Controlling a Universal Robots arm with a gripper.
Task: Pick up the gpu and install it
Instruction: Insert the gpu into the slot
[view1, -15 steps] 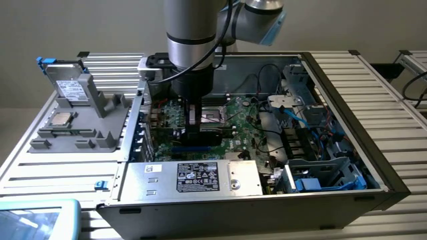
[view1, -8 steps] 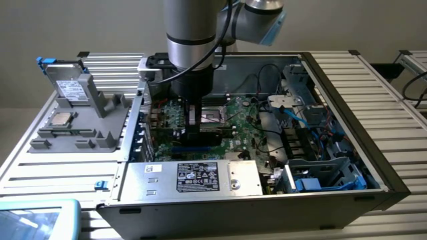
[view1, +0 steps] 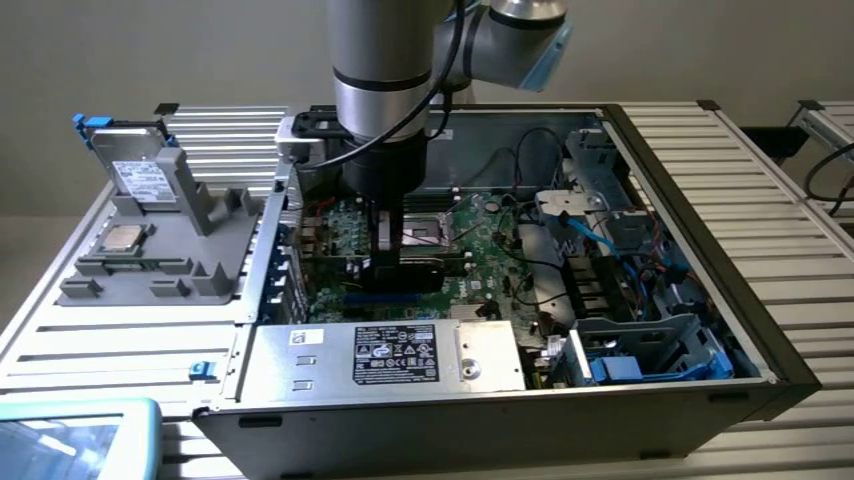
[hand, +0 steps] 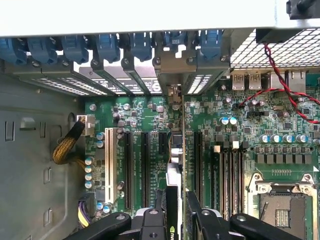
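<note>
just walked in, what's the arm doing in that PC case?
The arm is down inside the open PC case. Its pincer grips the gpu on edge, right over the expansion slots of the motherboard. Whether the card is already seated in a slot can't be told.

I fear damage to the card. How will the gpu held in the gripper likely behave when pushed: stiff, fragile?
Probably stiff: the gpu stands edge-on, a straight thin board clamped in the gripper. Likely not very fragile: it is a card with a black cooler shroud above the crowded motherboard. Gripped narrowly, it may tilt if pushed unevenly.
</note>
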